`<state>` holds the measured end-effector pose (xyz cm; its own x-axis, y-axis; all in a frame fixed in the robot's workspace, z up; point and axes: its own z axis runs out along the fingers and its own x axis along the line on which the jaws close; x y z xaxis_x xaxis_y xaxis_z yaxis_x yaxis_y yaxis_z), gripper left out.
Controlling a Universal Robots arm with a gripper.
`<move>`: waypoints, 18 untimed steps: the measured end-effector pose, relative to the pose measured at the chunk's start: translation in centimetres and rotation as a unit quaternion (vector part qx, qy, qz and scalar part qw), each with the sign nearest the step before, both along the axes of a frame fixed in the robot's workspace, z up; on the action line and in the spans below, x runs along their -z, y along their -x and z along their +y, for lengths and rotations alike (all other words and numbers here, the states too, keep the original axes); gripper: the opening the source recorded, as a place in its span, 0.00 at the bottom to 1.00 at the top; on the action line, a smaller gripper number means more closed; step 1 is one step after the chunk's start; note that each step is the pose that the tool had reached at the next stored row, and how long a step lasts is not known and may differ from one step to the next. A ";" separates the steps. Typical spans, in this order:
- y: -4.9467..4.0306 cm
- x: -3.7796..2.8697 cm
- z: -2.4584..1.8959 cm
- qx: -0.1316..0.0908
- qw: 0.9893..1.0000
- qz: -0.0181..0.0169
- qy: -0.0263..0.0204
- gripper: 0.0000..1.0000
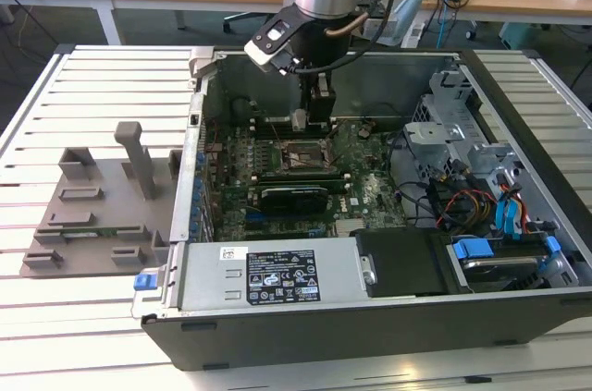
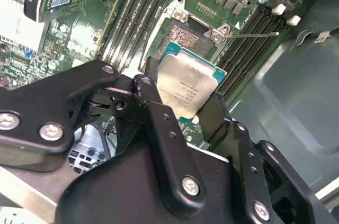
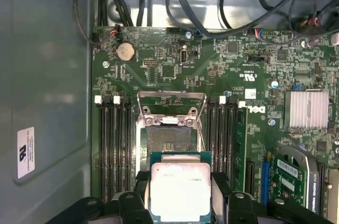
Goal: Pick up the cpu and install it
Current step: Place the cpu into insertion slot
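Since the cpu (image 2: 186,87) has to go down flat into the open socket (image 3: 170,140) on the motherboard (image 3: 175,70), my gripper (image 3: 180,182) is clamped on its two opposite edges and holds it just over that socket, metal top toward the wrist, not yet seated.

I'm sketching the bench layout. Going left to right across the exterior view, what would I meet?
grey tray → gripper shut on the cpu, inside the open computer case → metal drive cage → blue cables
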<state>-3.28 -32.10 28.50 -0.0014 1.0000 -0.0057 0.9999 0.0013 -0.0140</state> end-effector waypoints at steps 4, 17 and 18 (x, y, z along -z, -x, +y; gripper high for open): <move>0.00 0.01 0.00 0.020 1.000 0.000 0.000 0.55; 0.00 0.51 0.00 -0.011 1.000 0.000 0.000 0.55; 0.00 0.62 0.00 -0.011 1.000 0.000 0.000 0.55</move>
<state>-3.28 -32.10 27.89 -0.0229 0.9997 -0.0060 0.9996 0.0229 -0.0140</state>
